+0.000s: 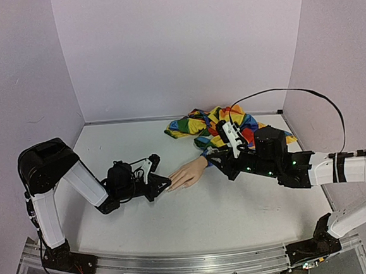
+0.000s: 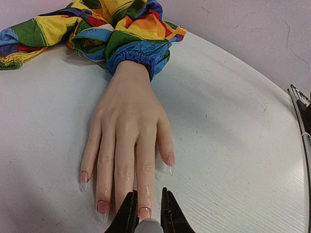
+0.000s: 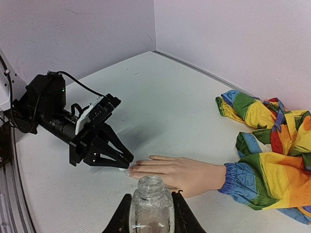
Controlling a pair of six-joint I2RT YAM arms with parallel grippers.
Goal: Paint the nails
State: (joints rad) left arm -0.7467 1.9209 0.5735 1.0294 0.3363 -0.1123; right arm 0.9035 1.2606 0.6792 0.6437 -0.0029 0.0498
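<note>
As one hand [image 2: 127, 121] lies flat, four nails [image 2: 103, 207]

A white table [image 1: 239, 202] carries a flesh-coloured mannequin hand [image 1: 187, 173] lying palm down near the middle, fingers flat on the surface, its nails [image 2: 103, 206] tinted pink; its rainbow patchwork sleeve [image 1: 217, 125] lies crumpled behind it toward the back wall

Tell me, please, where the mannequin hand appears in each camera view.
Top external: the mannequin hand lies mid-table, with its fingertips toward the left gripper.
Left wrist: the hand fills the centre, with its fingers pointing down toward the camera.
Right wrist: the hand lies low centre, just beyond the bottle.
Shared landmark: the rainbow sleeve at its wrist.
</note>
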